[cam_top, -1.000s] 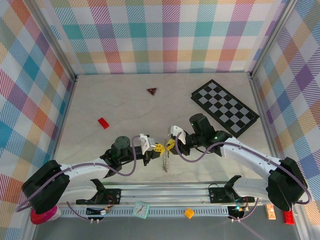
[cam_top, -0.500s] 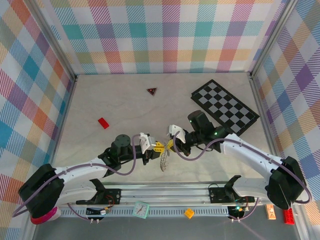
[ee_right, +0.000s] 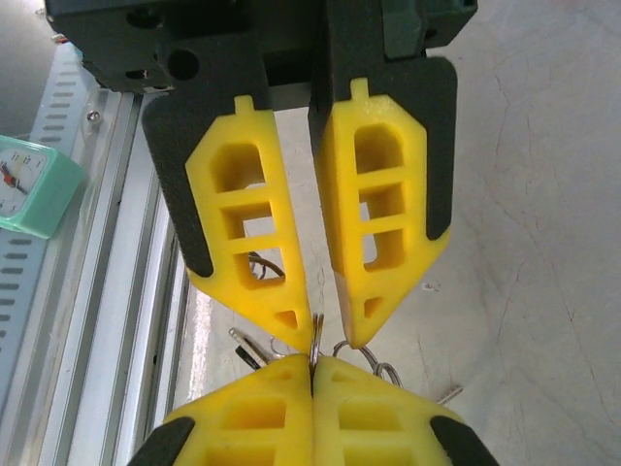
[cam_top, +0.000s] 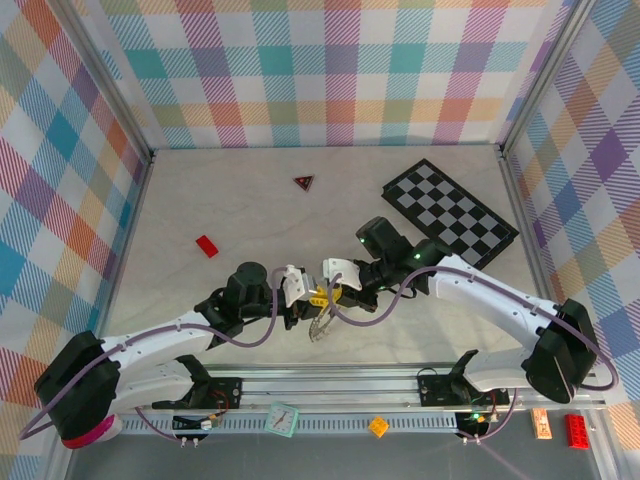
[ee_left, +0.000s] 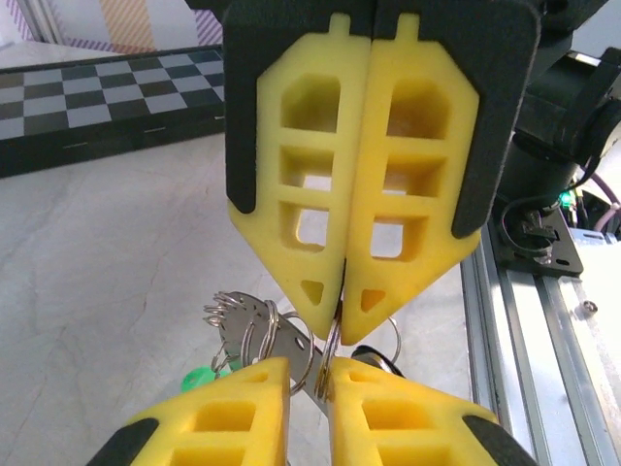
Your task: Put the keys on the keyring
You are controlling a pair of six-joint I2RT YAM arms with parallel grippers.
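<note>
My two grippers meet tip to tip above the table's near middle. The right gripper (cam_top: 335, 290) (ee_right: 312, 357) is shut, pinching the thin silver keyring (ee_right: 316, 330) (ee_left: 332, 342) edge-on between its pads. The left gripper (cam_top: 313, 297) (ee_left: 309, 364) faces it with its jaws a narrow gap apart. The ring passes through that gap and lies against one finger without being clamped. Below hangs a bunch of keys (cam_top: 320, 328) (ee_left: 254, 328) with smaller rings and a green tag (ee_left: 199, 377).
A black-and-white chequered board (cam_top: 450, 215) lies at the back right. A dark red triangle (cam_top: 304, 182) sits at the back middle and a red brick (cam_top: 207, 246) on the left. The metal rail (cam_top: 330, 385) runs along the near edge, with a mint clock (cam_top: 283, 420) beyond it.
The right gripper has shut on the ring and moved left with its wrist. The left jaws have parted slightly. The hanging bunch has swung left.
</note>
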